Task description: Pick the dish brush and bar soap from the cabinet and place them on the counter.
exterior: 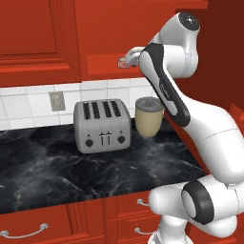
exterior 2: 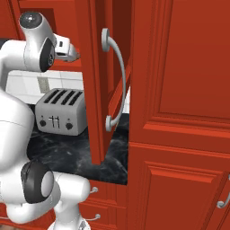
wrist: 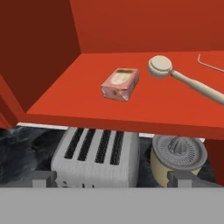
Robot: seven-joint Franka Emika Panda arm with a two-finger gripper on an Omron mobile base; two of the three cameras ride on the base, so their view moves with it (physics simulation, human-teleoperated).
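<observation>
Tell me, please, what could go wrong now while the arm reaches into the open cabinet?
1. The bar soap and dish brush lie close together; the open gripper might nudge one while taking the other.
2. A dropped item could land on the toaster or citrus juicer just below the shelf.

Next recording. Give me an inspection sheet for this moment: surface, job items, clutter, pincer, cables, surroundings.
Surface: black marble-look counter, bare in front of the appliances.
Job's things: bar soap and dish brush lie apart on the red shelf of the open cabinet, soap to the left in the hand view; neither is on the counter yet.
Clutter: grey four-slot toaster and beige citrus juicer on the counter below the shelf.
Pincer: pincer open, short of the shelf, holding nothing.
Cables: nothing seen.
Surroundings: white tiled wall with an outlet; cabinet door swung open.
</observation>
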